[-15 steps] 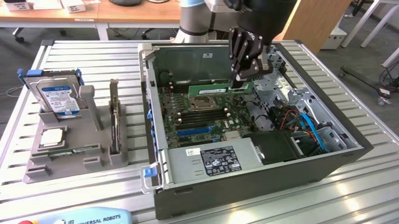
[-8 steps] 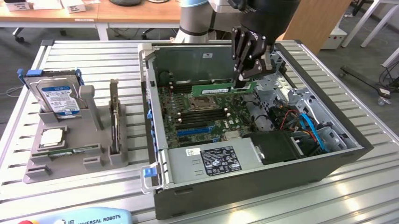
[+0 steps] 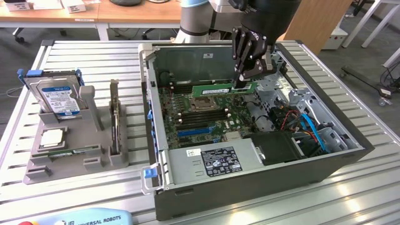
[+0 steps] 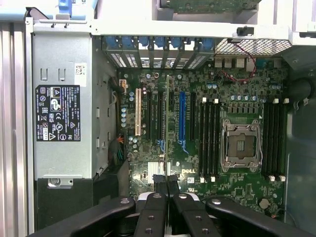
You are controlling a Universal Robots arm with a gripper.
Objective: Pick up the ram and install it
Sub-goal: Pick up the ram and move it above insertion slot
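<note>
The gripper (image 3: 245, 83) hung above the open computer case (image 3: 250, 190), its fingers clamped on one end of the ram (image 3: 216, 88); the green stick lay level, edge down, high above the motherboard (image 3: 200, 119); it touched no slot; in the wrist view the fingertips (image 4: 159, 183) stood pressed close together left of the board's empty memory slots (image 4: 208, 138); outside the case, on the exterior view's left, a hard drive (image 3: 59, 96) stood upright in a grey holder (image 3: 69, 166) on the slatted table (image 3: 93, 61).
</note>
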